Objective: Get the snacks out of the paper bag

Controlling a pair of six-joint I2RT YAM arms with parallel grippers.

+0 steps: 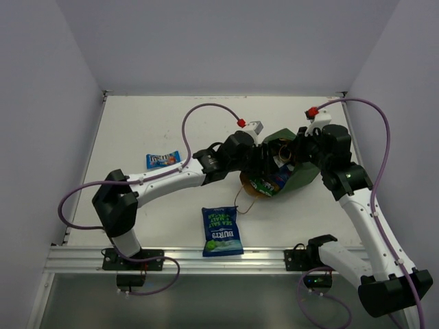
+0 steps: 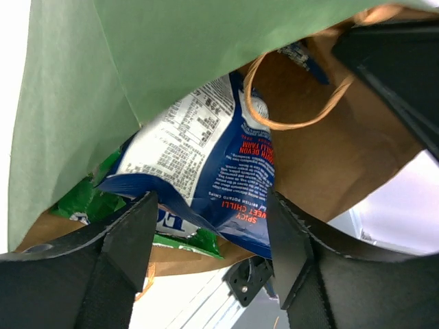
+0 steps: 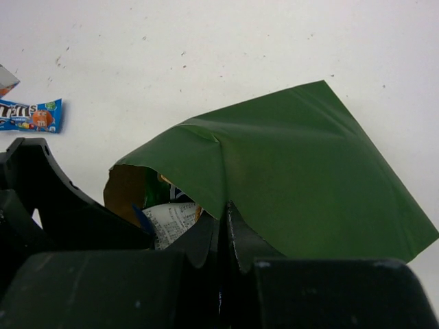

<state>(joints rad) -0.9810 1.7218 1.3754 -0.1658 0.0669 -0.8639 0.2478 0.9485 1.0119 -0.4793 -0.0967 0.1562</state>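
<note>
The dark green paper bag (image 1: 304,177) lies on its side with its mouth facing left. My right gripper (image 1: 300,145) is shut on the bag's upper edge (image 3: 309,178) and holds the mouth open; its jaws (image 3: 225,209) pinch the paper. My left gripper (image 1: 269,164) is inside the mouth and open, with its fingers (image 2: 130,240) on either side of a dark blue crisp packet (image 2: 226,171) without closing on it. A green packet (image 2: 89,202) lies under that one. A brown cord handle (image 2: 295,103) hangs behind. The blue packet's white back shows in the right wrist view (image 3: 175,219).
A dark blue crisp bag (image 1: 221,232) lies on the table near the front rail. A small blue bar (image 1: 163,160) lies at the left and also shows in the right wrist view (image 3: 31,115). Another cord handle (image 1: 241,202) trails from the bag mouth. White walls enclose the table.
</note>
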